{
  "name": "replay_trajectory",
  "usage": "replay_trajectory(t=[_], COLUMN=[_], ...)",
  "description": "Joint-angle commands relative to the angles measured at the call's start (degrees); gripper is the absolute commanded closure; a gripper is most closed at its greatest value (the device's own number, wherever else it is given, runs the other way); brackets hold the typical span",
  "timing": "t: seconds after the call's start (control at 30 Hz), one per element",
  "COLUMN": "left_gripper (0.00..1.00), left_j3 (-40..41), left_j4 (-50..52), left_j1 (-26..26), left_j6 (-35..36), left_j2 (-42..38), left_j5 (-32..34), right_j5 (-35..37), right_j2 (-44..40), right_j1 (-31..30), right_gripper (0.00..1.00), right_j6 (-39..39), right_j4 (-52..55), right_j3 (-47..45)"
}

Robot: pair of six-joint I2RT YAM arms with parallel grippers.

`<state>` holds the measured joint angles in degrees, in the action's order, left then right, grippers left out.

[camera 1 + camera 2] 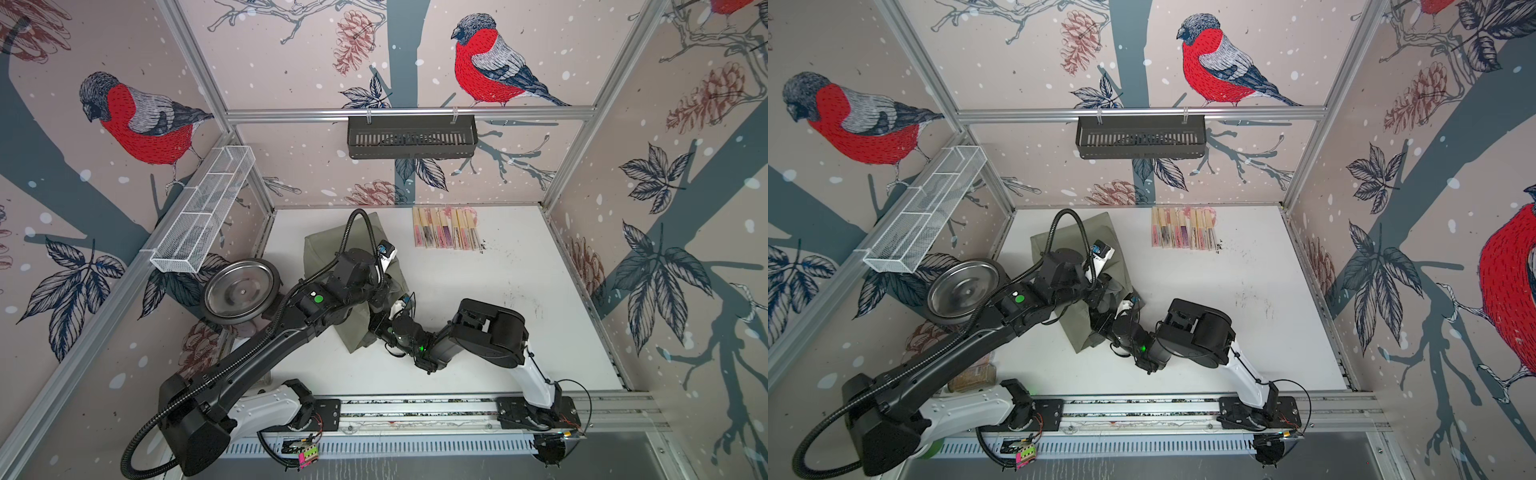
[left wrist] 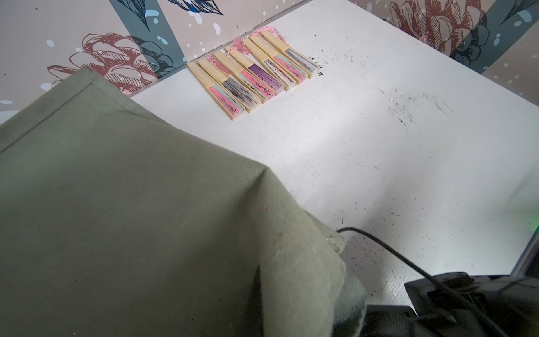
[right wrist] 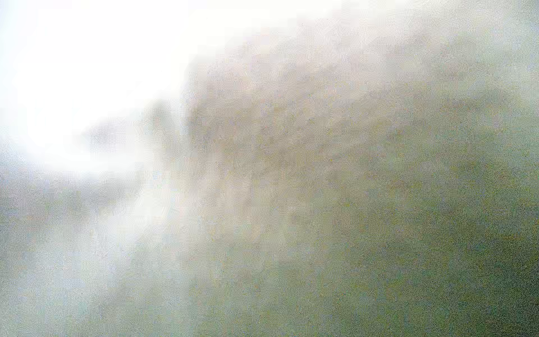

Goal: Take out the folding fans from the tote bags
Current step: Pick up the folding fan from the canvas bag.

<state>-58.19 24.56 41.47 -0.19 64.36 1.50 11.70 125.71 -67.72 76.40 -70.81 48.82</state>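
Fans (image 1: 446,228) lie side by side at the table's (image 1: 519,282) far edge, axes far-to-near, tassels farthest. Left gripper (image 1: 388,276) is closed, seemingly pinching the tote (image 1: 328,249); right gripper's spread I cannot tell.

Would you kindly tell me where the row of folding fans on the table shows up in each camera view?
Top view: fans at the far edge of the table, right of the tote bag.
Top view: same row of fans, again right of the tote bag.
Left wrist: fans beyond the tote bag's corner.
Right wrist: not visible, only blur.
Shared landmark: the tote bag.
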Motion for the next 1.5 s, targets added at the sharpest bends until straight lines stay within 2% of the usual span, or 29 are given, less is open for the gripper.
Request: replay_trajectory(t=[0.0, 0.1, 0.17, 0.23, 0.33, 0.47, 0.53, 0.63, 0.73, 0.9, 1.13, 1.47], left_gripper=[1.0, 1.0, 1.0, 1.0, 1.0, 1.0, 1.0, 1.0, 1.0, 1.0, 1.0, 1.0], left_j3=[0.1, 0.4, 0.3, -0.1, -0.3, 0.3, 0.6, 0.7, 0.6, 0.7, 0.7, 0.2], left_j4=[-3.7, -3.1, -2.8, -2.6, -2.2, -2.5, -2.7, -2.8, -2.7, -2.5, -1.7, -1.9], left_j1=[0.1, 0.1, 0.1, 0.1, 0.1, 0.1, 0.2, 0.1, 0.1, 0.1, 0.1, 0.1], left_j6=[-0.4, -0.1, 0.0, 0.0, -0.1, -0.1, -0.2, -0.3, -0.3, 0.3, 1.6, 1.9], left_j2=[-0.5, -1.2, -1.3, -0.8, 0.0, -0.5, -0.8, -1.1, -0.6, -1.0, -1.5, -0.2], left_j5=[-1.2, -2.3, -1.9, -1.7, -2.2, -1.3, -1.2, -1.9, -1.9, -3.2, -5.8, -6.2], right_j5=[4.4, 2.6, 4.4, 8.2, 15.6, 24.5, 24.2, 22.8, 24.1, 17.8, 0.6, -8.2], right_j2=[0.3, 1.7, 1.8, 1.4, 0.9, 2.2, 2.7, 2.1, 3.0, 2.7, 1.6, 5.7], right_j1=[-1.1, -0.9, -1.1, -2.2, -4.8, -8.6, -8.9, -8.0, -8.5, -4.2, 4.8, 8.3], right_gripper=[0.62, 0.61, 0.6, 0.59, 0.58, 0.55, 0.54, 0.53, 0.52, 0.51, 0.52, 0.5], right_j6=[-14.8, -20.9, -25.0, -30.0, -40.6, -53.8, -56.2, -55.0, -56.4, -43.4, -14.5, 7.4], right_j4=[-1.0, -0.6, -0.9, 4.0, 3.7, -9.1, -14.1, -11.4, -14.2, -8.9, 1.0, 14.2], right_j3=[0.9, 2.5, 2.5, 4.1, 3.8, -0.1, -1.9, -1.7, -1.9, -1.8, 1.3, 11.9])
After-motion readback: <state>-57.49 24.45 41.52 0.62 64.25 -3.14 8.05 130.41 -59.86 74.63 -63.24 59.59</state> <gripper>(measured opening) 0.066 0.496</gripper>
